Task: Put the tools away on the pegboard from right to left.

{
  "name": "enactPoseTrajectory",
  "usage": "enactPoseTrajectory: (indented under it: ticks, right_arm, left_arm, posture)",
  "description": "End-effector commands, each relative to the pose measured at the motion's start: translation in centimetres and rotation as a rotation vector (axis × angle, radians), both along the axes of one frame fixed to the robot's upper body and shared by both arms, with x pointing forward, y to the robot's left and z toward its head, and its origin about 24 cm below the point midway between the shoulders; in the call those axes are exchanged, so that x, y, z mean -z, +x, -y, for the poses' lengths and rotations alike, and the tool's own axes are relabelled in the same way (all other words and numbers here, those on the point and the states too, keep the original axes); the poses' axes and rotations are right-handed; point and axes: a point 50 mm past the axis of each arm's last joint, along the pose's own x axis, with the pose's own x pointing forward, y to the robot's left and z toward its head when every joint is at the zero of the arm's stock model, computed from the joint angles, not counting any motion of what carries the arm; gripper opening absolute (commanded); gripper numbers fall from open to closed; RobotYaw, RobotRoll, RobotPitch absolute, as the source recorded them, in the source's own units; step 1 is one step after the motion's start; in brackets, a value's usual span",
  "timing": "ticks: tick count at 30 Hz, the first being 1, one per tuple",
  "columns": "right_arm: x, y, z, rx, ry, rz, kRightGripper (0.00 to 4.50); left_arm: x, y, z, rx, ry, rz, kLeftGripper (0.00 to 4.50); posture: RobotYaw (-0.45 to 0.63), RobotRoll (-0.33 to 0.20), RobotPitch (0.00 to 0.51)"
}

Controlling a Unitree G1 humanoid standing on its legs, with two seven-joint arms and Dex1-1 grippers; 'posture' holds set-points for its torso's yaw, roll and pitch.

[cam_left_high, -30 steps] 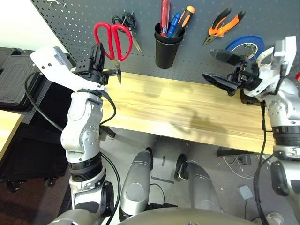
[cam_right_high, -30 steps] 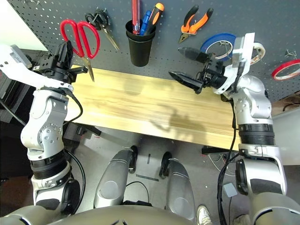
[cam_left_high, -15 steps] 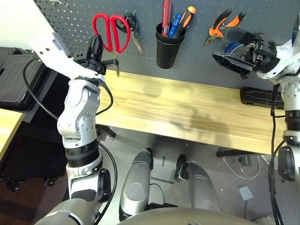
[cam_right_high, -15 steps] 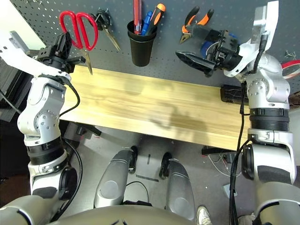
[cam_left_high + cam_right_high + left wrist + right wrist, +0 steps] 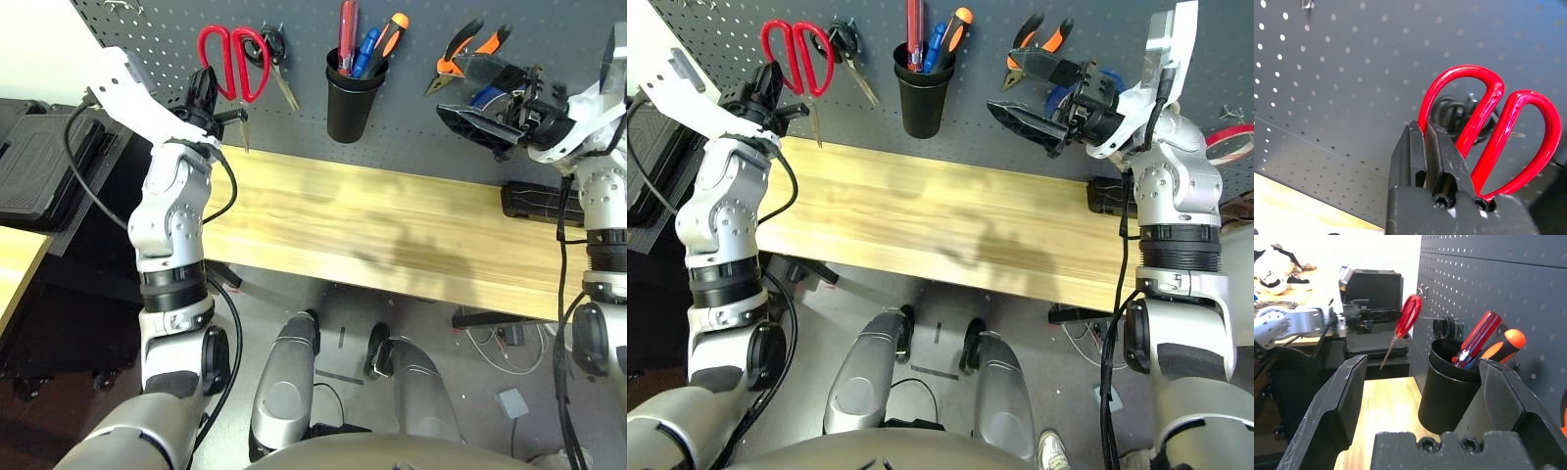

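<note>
The step in hand was judged to be the last in the right-to-left order: hanging the red-handled scissors point(image 5: 232, 70) at the left end of the large dark grey perforated pegboard point(image 5: 147, 39). The left gripper point(image 5: 203, 94) was pressed together, pinching one red handle loop, with the scissors raised against the panel above the light wooden tabletop point(image 5: 392, 230). The scissors' long axis ran near vertical, handle loops uppermost and the slim metal blades pointing down toward the table's back edge with a slight lean. Just beside the loops, a pair of black-handled scissors point(image 5: 273, 49) hung on a thin metal hook. The orange-and-black-handled pliers point(image 5: 468, 49) hung on the board to the right, the slim red-handled screwdriver point(image 5: 345, 31) stood in the black cylindrical cup point(image 5: 349, 98), and the thin red tape ring point(image 5: 1227, 138) hung at the far right. The right gripper point(image 5: 472, 93) was spread wide and empty, held in front of the board near the pliers. The next move was judged to call for threading a free handle loop over a hook; whether a loop had already caught could not be told. Release should follow only once the hook carried the weight.
</note>
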Motion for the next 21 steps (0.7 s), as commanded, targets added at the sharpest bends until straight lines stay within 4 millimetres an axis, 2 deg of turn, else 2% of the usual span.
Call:
enactPoseTrajectory:
  ticks: [1, 11, 16, 21]
  right_arm:
    - [0.1, -0.4, 0.0, 0.014, -0.002, 0.018, 4.50]
    - [0.9, -1.0, -0.5, 0.038, 0.014, 0.024, 4.50]
    - [1.1, -1.2, -0.7, 0.038, 0.026, 0.022, 4.50]
    - [1.4, -1.2, -0.9, 0.041, 0.035, 0.018, 4.50]
  left_arm:
    - [0.3, 1.1, 0.0, -0.001, 0.021, -0.009, 0.02]
    - [1.7, 4.5, 1.3, 0.054, 0.073, -0.080, 0.02]
    - [2.5, 5.2, 1.3, 0.060, 0.101, -0.109, 0.02]
    - [3.7, 4.9, 1.5, 0.086, 0.124, -0.133, 1.75]
  posture:
    - [0.23, 0.000, 0.199]
    - [0.19, 0.000, 0.184]
    - [0.17, 0.000, 0.178]
    - [0.17, 0.000, 0.175]
